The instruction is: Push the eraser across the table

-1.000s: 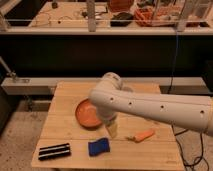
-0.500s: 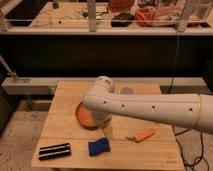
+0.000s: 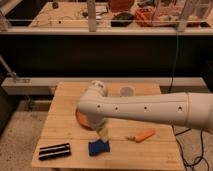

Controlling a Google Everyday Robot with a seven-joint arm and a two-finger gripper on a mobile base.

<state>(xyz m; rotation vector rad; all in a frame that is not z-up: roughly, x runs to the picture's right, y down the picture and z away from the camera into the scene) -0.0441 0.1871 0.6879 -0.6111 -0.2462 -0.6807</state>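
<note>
Now, near-left corner: the eraser (image 3: 55,150) lies flat on the table (image 3: 61,117), its long side roughly along the near edge. It is close to the left edge too, and nothing touches it.
Near edge, middle: a blue spongy cloth (image 3: 98,148) sits just right of the eraser, with bare wood between them.
Gripper: the gripper (image 3: 103,133) points down just behind the blue cloth, a little in from the near edge. Its jaws are spread with nothing between them, and it is near the eraser but apart from it, to its right.
Near-right area: a small orange carrot-shaped piece (image 3: 141,135) lies tilted, well clear of the eraser.
Centre: an orange bowl (image 3: 81,120) shows only as a sliver, the rest hidden under the arm.
Arm: the white arm (image 3: 150,110) reaches in from the right edge and bends down over the centre, which puts the gripper low on the eraser's side of the table.
Far edge: a grey round disc (image 3: 127,91) rests near the middle.
Step, as I judge it: approach, with contact not yet made.
Why the placing matters: from its corner the eraser can only travel right or toward the far edge.
Risk: the cloth lies in a rightward path and may be swept along.
</note>
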